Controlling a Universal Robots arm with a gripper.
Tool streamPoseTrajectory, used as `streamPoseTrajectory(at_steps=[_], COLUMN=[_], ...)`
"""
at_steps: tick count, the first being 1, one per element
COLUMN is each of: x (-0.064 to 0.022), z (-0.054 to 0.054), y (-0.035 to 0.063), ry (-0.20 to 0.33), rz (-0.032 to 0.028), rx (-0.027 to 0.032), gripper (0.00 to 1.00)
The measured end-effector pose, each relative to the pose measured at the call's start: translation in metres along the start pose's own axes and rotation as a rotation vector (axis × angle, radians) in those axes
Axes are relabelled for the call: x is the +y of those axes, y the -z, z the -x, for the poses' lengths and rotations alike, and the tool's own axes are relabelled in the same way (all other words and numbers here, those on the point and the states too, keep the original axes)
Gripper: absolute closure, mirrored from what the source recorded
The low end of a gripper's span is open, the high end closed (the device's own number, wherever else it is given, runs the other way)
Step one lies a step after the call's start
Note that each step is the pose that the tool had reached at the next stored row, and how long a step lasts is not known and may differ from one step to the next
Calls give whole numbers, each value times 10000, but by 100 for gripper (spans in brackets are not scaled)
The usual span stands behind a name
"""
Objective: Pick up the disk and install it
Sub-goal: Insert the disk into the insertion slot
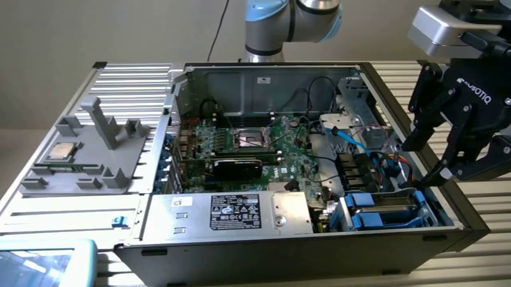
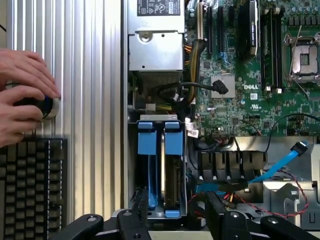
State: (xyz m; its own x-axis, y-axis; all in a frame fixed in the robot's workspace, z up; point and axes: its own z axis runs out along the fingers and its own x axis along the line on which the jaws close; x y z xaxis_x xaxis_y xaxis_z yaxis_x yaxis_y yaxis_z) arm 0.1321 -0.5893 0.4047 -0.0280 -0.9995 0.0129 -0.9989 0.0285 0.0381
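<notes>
**Gripper released over the drive cage; disk seated in the cage.**

Exterior view: we find the gripper (image 1: 423,162) open and empty at the exterior view's right, hanging over the near corner of the computer case (image 1: 279,258). There the disk (image 1: 383,209) stands in the drive cage (image 1: 407,224), framed by its blue carrier.
Wrist view: the fingers (image 2: 137,220) are spread wide, with the disk (image 2: 172,175) in the cage below. A person's hand (image 2: 25,100) rests beside a keyboard (image 2: 30,190).

Open tool (image 2: 180,221) over slotted disk (image 2: 173,144)
</notes>
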Motion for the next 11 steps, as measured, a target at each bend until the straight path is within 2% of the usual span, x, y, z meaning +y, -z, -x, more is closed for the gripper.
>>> streamPoseTrajectory(at_steps=[6, 11], x=[-186, -242], z=[110, 212], y=[-80, -166], ry=[-2, -6], rz=[0, 0], rx=[-1, -1], gripper=[42, 42])
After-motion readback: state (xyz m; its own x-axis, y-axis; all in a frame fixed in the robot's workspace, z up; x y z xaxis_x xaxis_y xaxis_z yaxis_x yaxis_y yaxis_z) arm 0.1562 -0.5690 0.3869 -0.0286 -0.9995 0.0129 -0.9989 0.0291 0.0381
